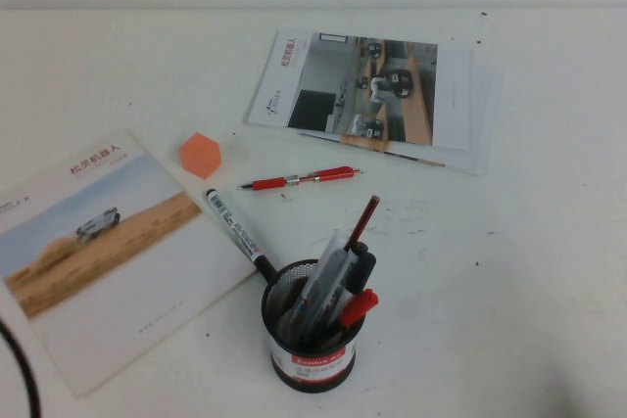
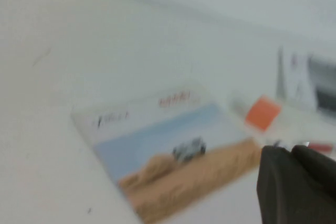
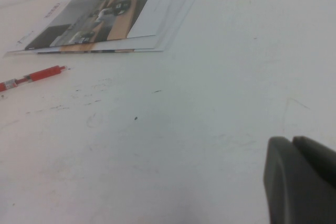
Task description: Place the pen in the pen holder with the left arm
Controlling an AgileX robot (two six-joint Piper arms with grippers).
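Pen: thick marker, white barrel with black print, black at both ends. Lies flat on the bench toward the near edge, slanted, far end near the booklet's far corner, barrel along the booklet's right edge, near end touching or just behind the holder's rim. Not held by anything.

Holder: round black mesh cup, red-and-white band at base, upright near the near edge, about mid-width. Already holds several pens, black and red.

Red pen lies just beyond the marker, apart from it. Orange block beside the booklet's far corner. Brochures stacked toward the far edge.

Left gripper: off to the near left, short of the booklet; fingers closed together, holding nothing. Right gripper: low over bare bench on the right; fingers closed, empty.
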